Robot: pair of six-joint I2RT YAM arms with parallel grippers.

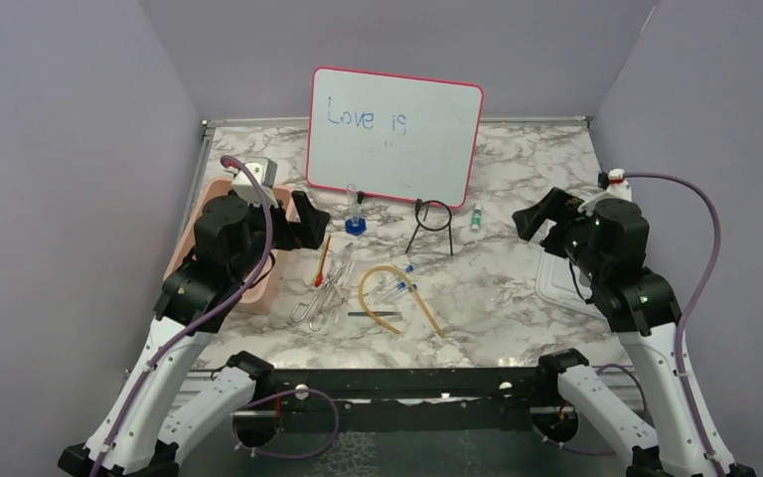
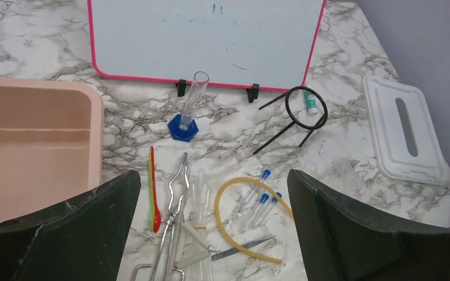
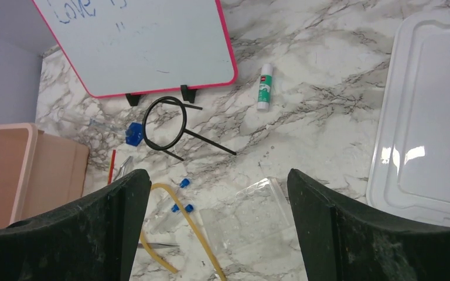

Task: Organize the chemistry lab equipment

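While your left end effector (image 2: 212,178) hangs released and nearer, metal tongs (image 2: 173,213) sit at its 5 o'clock, lying 12-to-6.

Marble table (image 1: 517,169) laid with pink bin (image 2: 35,146) left, white lid (image 2: 381,117) right, whiteboard (image 1: 394,134) rear. Tongs (image 2: 176,199), tan tube (image 2: 218,205), blue-capped tubes (image 2: 258,211), ring tripod (image 2: 287,110) scattered centrally.

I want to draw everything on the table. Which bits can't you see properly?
Metal tongs: left wrist view, handle ends cut off by the bottom edge.
Pink bin: top view, mostly hidden by the left arm.
White lid: right wrist view, cut off by the right edge.
Small white tube: every view, label too small to read.
Whiteboard: left wrist view, top cut off by the upper edge.
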